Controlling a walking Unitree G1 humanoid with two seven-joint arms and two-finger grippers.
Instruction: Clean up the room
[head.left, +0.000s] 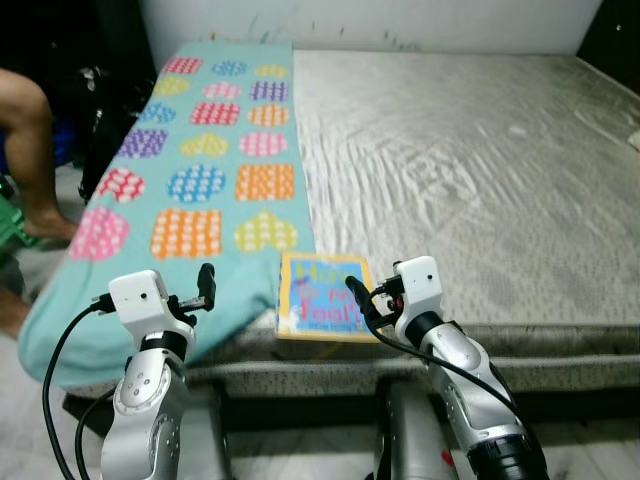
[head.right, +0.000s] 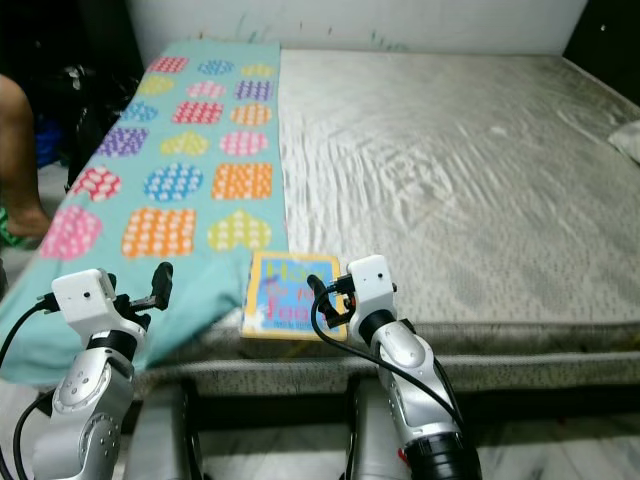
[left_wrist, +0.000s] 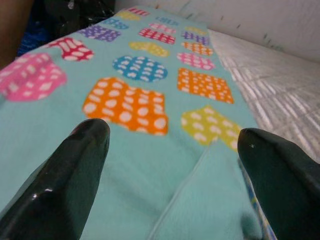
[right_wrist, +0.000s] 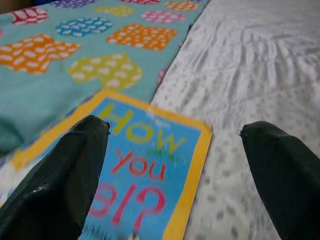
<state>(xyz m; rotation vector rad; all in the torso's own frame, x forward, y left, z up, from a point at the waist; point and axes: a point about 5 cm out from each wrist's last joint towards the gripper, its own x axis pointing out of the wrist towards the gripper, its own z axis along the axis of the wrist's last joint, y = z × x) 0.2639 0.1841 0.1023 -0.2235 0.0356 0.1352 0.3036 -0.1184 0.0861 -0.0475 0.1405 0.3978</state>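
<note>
A picture book (head.left: 318, 296) with a yellow border and blue cover lies flat at the near edge of the grey mattress (head.left: 470, 150), partly on the blanket's corner. A teal blanket (head.left: 205, 180) with coloured hearts covers the left strip of the bed. My right gripper (head.left: 364, 300) is open, low over the book's right edge; in the right wrist view the book (right_wrist: 145, 165) lies between and just ahead of its fingers (right_wrist: 65, 175). My left gripper (head.left: 205, 285) is open and holds nothing, over the blanket's near end (left_wrist: 165, 175).
A person's bare leg (head.left: 30, 130) is at the far left beside the bed, with dark clutter (head.left: 100, 110) behind it. A white wall runs along the back. A pale pillow corner (head.right: 626, 140) shows at the right edge. The bed's front edge (head.left: 330, 375) is just below my arms.
</note>
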